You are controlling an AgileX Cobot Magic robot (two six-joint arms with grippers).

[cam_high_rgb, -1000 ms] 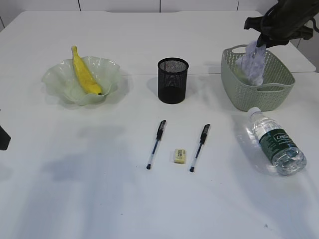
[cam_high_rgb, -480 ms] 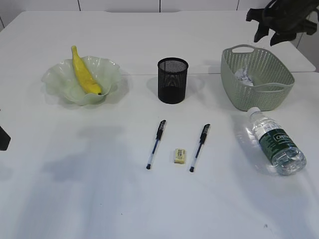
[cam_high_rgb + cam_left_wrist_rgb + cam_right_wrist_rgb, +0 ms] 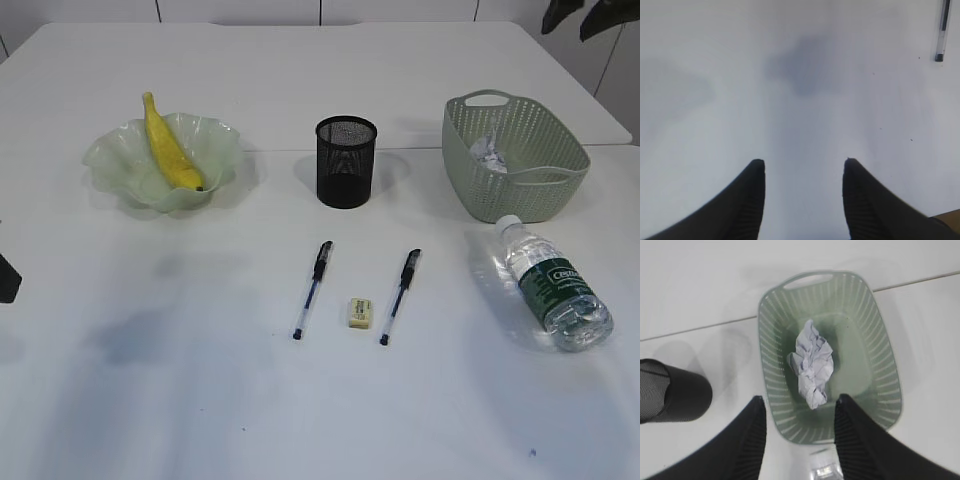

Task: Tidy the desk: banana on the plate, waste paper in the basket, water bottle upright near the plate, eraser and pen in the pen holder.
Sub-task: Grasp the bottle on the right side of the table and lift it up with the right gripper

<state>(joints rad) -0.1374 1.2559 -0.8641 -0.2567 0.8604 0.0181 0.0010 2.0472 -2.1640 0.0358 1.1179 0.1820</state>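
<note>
The banana lies in the wavy glass plate at the left. The waste paper rests inside the green basket, also seen as the basket at the right. My right gripper hangs open and empty high above it. The water bottle lies on its side in front of the basket. The eraser sits between two pens, in front of the black mesh pen holder. My left gripper is open over bare table, a pen far to its right.
Only dark bits of the right arm show at the top right edge. A dark part of the left arm shows at the left edge. The table's far edge runs behind the basket and plate.
The right gripper opened and let the waste paper fall into the basket, then rose up and away toward the top right. The left gripper has not moved.
</note>
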